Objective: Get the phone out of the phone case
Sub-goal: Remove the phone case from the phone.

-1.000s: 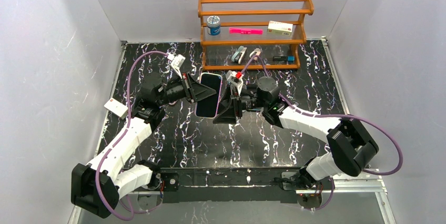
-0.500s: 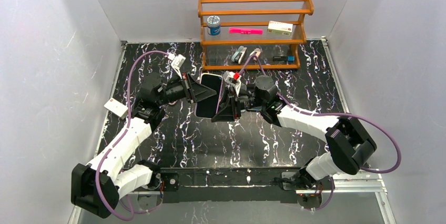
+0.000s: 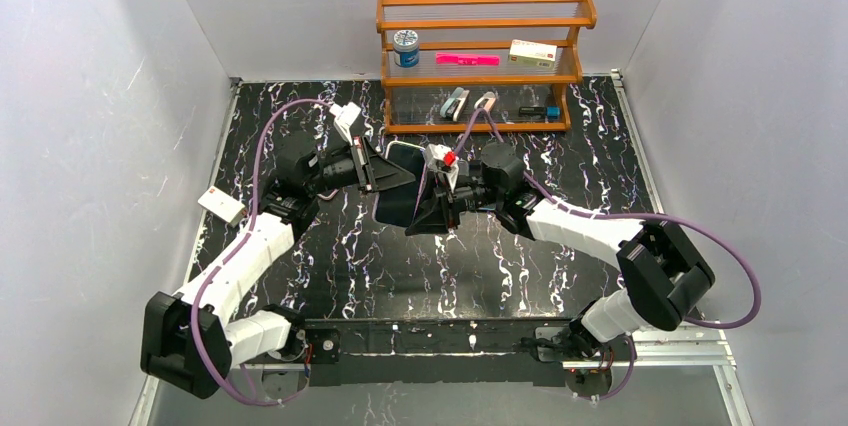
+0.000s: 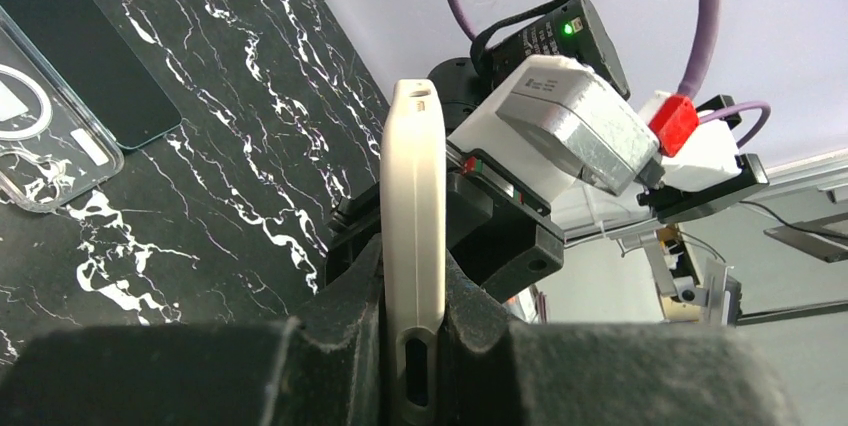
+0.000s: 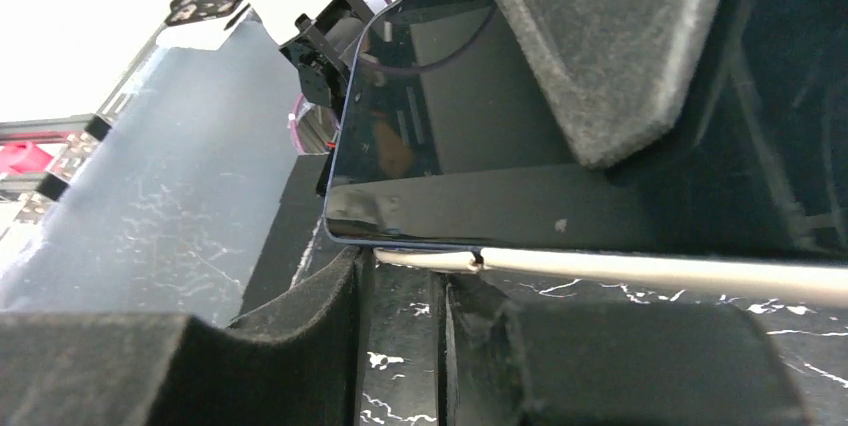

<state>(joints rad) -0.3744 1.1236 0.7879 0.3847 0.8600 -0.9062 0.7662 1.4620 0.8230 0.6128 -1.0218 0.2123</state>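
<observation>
The left gripper's [image 4: 412, 286] jaws are closed tight on the cream phone case [image 4: 413, 186], a smooth, round-edged shell seen edge-on, one black foam finger on each broad face. From the right wrist view, one of those left fingers [image 5: 600, 46] lies flat on the glass of the dark-screened phone [image 5: 450, 146]. The phone's dark blue edge runs right along the cream rim, so it sits in the case. Whether its corner has lifted at all cannot be told.

The right gripper's [image 5: 405, 281] jaws stand only a narrow slit apart, with their tips at the lower rim of the case. The rim crosses just over them, and the pictures do not show whether they pinch it.

Both grippers meet from opposite sides, with the cased phone held between them above the black, white-veined marble-pattern table [image 3: 620, 146], just in front of the orange wooden rack [image 3: 482, 1] at the back.

On the table in the left wrist view, a clear plastic case with a white ring [image 4: 40, 146] and a flat dark slab [image 4: 95, 56] lie side by side.

The rack's middle shelf carries a white-lidded jar [image 3: 405, 48], a pink strip [image 3: 467, 59] and a cream box [image 3: 532, 52].
</observation>
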